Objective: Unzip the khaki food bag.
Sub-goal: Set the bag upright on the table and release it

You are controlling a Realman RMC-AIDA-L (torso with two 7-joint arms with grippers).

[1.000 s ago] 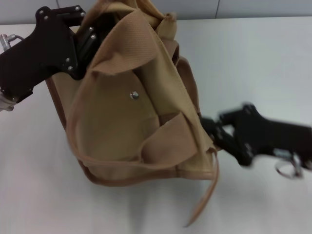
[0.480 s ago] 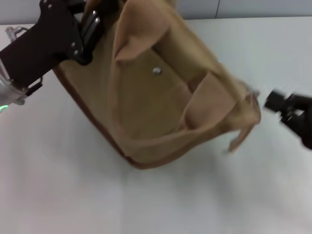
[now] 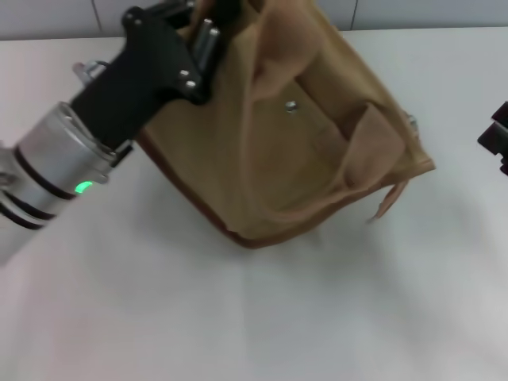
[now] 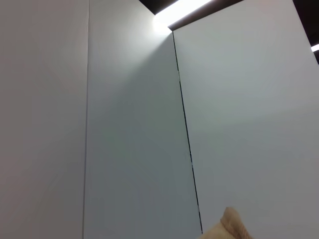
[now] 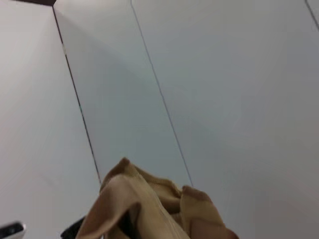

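**Left gripper up in the bag's top corner, bag tipping across mid-frame**

Looking at the head view: reaching in from the lower left of the frame, the left gripper (image 3: 208,24) pressing into the upper left corner of the khaki food bag (image 3: 302,151). Fingertips sinking behind tan fabric at the very top edge of the frame, so no telling how wide the jaws are standing or whether anything is pinched between them. Glowing green, a small light on the silver wrist cuff (image 3: 48,163) in the left part of the frame.

Sitting tilted on the white table (image 3: 254,317), the bag filling the upper middle of the frame, its brown-trimmed bottom edge running diagonally down toward the centre. Facing the camera, the front pocket with its silver snap (image 3: 290,105). Folding over the right side of the bag, a wide strap handle (image 3: 373,147), with a loose strap end dangling just off the lower right corner.

Peeking in at the far right edge, mid-height, only a dark sliver of the right gripper (image 3: 497,136), well apart from the bag; only fingertips showing.

Catching a scrap of tan fabric against pale wall panels, both wrist views.
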